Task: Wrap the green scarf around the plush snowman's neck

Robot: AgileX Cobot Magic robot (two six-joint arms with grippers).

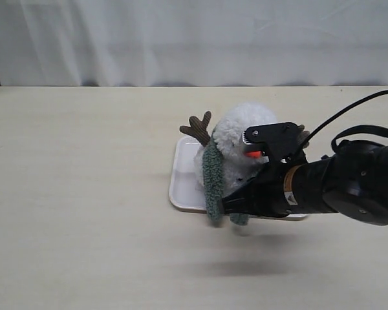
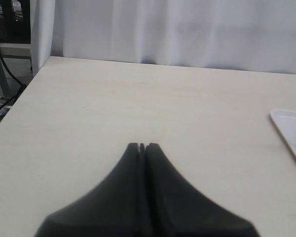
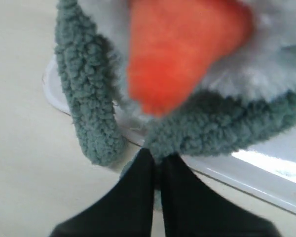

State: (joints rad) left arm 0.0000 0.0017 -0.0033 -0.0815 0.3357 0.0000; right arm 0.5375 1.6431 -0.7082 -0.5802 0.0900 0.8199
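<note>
The right end effector (image 3: 157, 157) pinches the scarf (image 1: 213, 181) on the snowman (image 1: 239, 132), jaws tight; the left end effector (image 2: 142, 146) is closed, empty.

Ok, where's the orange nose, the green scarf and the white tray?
orange nose (image 3: 182, 49): right wrist view, middle of the nose.
green scarf (image 1: 213, 177): exterior view, middle of the hanging strip.
white tray (image 1: 182, 184): exterior view, bare left part.
</note>
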